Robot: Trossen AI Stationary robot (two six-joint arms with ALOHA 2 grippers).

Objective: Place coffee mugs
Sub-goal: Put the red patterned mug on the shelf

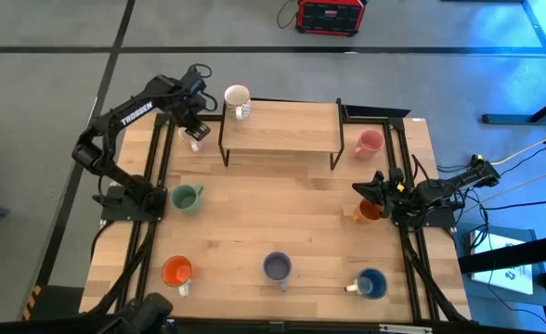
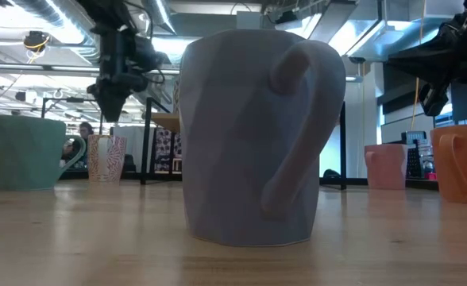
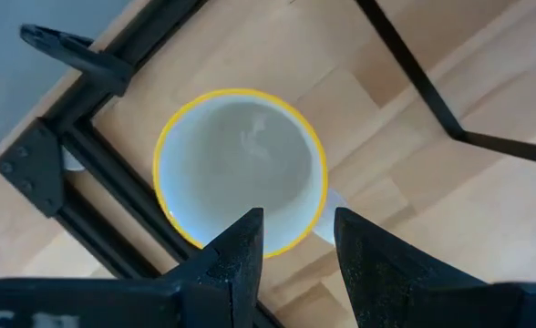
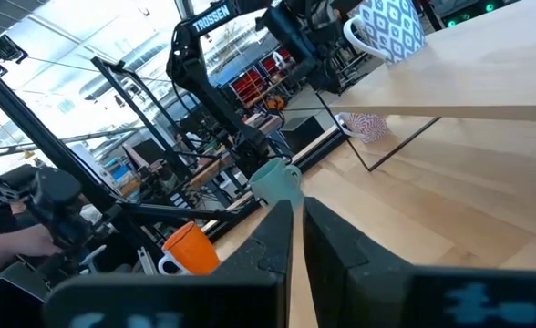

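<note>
My left gripper [image 1: 196, 130] stands open, pointing down just above a white mug with a yellow rim [image 3: 241, 169] at the table's far left, next to the riser's leg. In the left wrist view one finger [image 3: 242, 239] hangs over the mug's rim and the other [image 3: 359, 246] outside its wall. The low view shows a gap between the gripper [image 2: 110, 107] and this mug [image 2: 106, 159]. A patterned white mug [image 1: 237, 99] stands on the wooden riser [image 1: 282, 130]. My right gripper [image 1: 375, 190] waits shut at the right edge, beside an amber mug [image 1: 366, 211].
Standing upright on the table are a green mug [image 1: 187, 197], an orange mug [image 1: 176, 271], a lavender mug [image 1: 277, 267], a blue mug [image 1: 371, 283] and a pink mug [image 1: 369, 143]. Black frame rails [image 3: 77, 155] run along the table's left edge close to the yellow-rimmed mug.
</note>
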